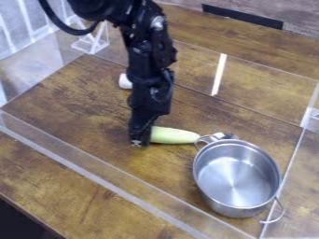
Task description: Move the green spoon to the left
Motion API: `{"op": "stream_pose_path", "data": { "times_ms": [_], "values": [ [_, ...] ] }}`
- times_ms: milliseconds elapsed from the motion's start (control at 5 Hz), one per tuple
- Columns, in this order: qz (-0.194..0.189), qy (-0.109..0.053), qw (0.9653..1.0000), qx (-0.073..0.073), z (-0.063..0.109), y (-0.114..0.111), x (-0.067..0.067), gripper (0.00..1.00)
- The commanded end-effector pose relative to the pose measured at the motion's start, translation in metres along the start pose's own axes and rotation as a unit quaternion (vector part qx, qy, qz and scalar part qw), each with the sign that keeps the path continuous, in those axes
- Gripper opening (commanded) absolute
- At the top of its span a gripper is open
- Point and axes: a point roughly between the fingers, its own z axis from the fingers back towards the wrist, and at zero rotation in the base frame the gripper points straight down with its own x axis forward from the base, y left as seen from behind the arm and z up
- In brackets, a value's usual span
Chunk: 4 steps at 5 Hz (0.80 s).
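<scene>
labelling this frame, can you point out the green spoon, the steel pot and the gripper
green spoon (173,136), camera view, middle of the yellow-green handle
steel pot (214,189), camera view, bare inner floor near the left wall
gripper (140,137), camera view, tip of the jaws at the spoon's left end

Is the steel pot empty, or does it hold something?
Empty. The steel pot stands upright, its bare shiny bottom in view; the green spoon lies outside it on the table.
</scene>
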Motion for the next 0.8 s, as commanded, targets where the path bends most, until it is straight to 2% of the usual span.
{"op": "stream_pose_path", "data": {
  "times_ms": [0, 200, 400, 600],
  "values": [
    [-0.015, -0.022, 0.9990, 0.034, 0.026, 0.005, 0.016, 1.00],
    [-0.024, -0.028, 0.9986, 0.036, 0.017, 0.011, 0.019, 0.00],
    [-0.032, -0.034, 0.9983, 0.036, 0.006, 0.015, 0.019, 0.00],
    [-0.016, -0.039, 0.9985, 0.033, 0.006, 0.021, 0.008, 0.00]
  ]
}}
